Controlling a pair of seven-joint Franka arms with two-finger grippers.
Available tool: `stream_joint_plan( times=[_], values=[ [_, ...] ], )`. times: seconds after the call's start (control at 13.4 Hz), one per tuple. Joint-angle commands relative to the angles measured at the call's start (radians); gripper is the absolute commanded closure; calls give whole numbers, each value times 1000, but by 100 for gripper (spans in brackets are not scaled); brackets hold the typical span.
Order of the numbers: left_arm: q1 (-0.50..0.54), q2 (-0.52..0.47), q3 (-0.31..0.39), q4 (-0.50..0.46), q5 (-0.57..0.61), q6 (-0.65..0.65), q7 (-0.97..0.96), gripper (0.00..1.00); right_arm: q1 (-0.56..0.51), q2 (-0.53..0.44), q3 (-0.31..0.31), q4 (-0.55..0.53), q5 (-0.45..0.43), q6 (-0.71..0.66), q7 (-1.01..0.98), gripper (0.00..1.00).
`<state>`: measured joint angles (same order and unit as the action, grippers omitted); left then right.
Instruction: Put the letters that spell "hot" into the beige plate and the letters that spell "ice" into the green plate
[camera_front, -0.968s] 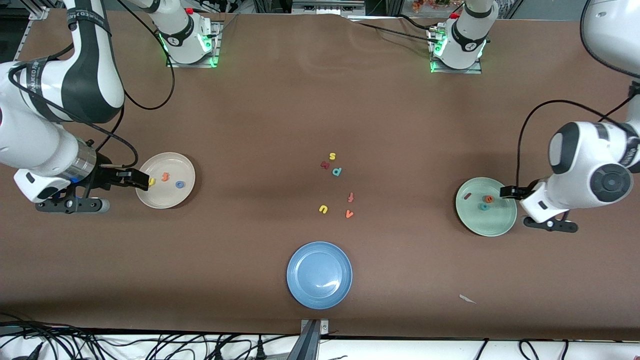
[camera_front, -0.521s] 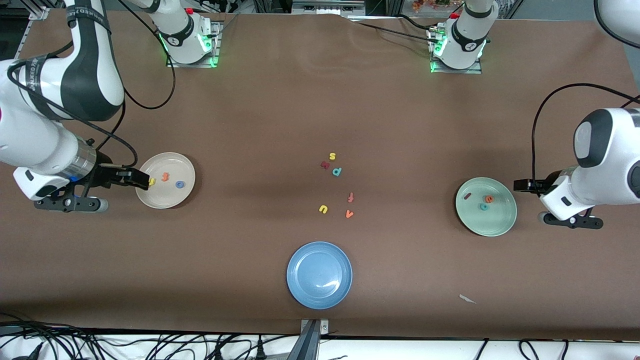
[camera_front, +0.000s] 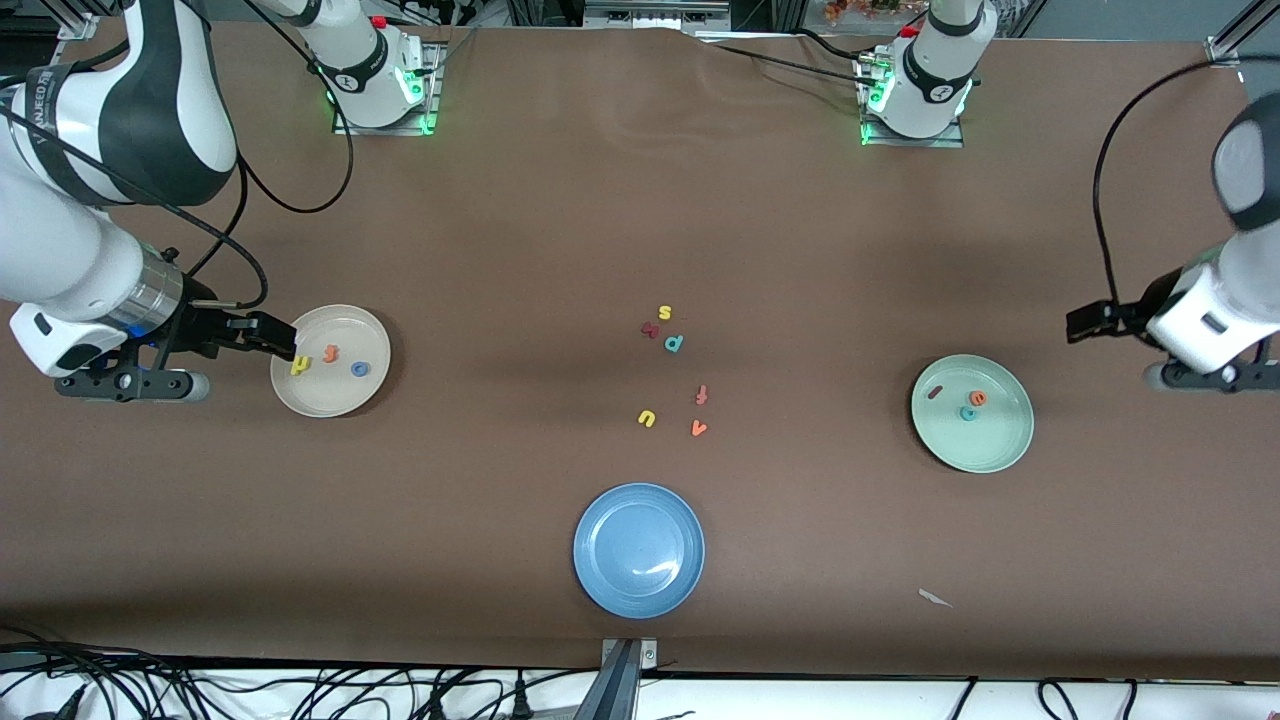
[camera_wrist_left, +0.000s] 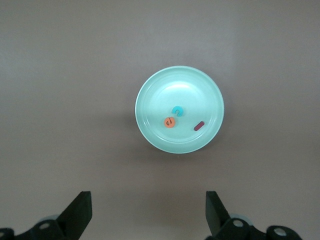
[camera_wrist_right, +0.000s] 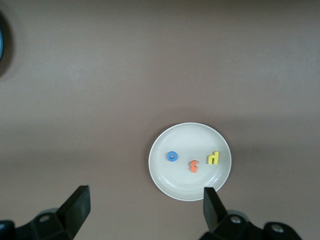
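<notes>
Sorting looks finished: yellow h (camera_front: 301, 366), orange t (camera_front: 331, 352) and blue o (camera_front: 360, 369) lie in the beige plate (camera_front: 345, 322), i (camera_front: 935, 393), c (camera_front: 968, 413), e (camera_front: 979, 398) in the green plate (camera_front: 990, 450), while right gripper (camera_front: 283, 338) high up near the beige plate and left gripper (camera_front: 1080, 325) up near the green plate gape empty.

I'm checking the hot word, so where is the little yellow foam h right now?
The yellow foam h lies in the round beige plate at the right arm's end of the table, beside the orange foam t.
</notes>
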<state>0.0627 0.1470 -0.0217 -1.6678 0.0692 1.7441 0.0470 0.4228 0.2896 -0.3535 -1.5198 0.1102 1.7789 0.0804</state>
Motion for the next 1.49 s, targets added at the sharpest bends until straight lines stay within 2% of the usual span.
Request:
stream_joint_plan(
  times=[0.0, 0.37, 0.45, 0.52, 0.6, 0.67, 0.89, 1.04, 1.41],
  values=[
    [-61, -111, 23, -47, -22, 3, -1, 0, 2, -17, 1, -11, -10, -10, 13, 0],
    [-113, -132, 55, -33, -23, 9, -2, 0, 1, -14, 5, -16, -12, -10, 13, 0],
    [-110, -132, 54, -30, -23, 9, -2, 0, -45, -14, 46, -13, -14, -10, 12, 0],
    [-106, -133, 54, -30, -25, 11, -2, 0, -155, -17, 168, -11, -30, -10, 13, 0],
    [-107, -133, 52, -27, -26, 11, -2, 0, -245, -20, 279, -10, -85, -10, 15, 1],
    [-107, -135, 52, -24, -41, 11, -4, 0, -297, -35, 330, -11, -121, -10, 30, 1],
    [-107, -142, 49, -21, -74, 8, -29, 0, -395, -56, 425, -42, -136, -12, 90, 1],
    [-107, -142, 46, -24, -75, 8, -29, 0, -401, -81, 435, -79, -155, -10, 90, 1],
    [-107, -145, 29, -27, -68, 8, -33, 0, -397, -79, 435, -68, -147, -10, 93, 1]
  ],
)
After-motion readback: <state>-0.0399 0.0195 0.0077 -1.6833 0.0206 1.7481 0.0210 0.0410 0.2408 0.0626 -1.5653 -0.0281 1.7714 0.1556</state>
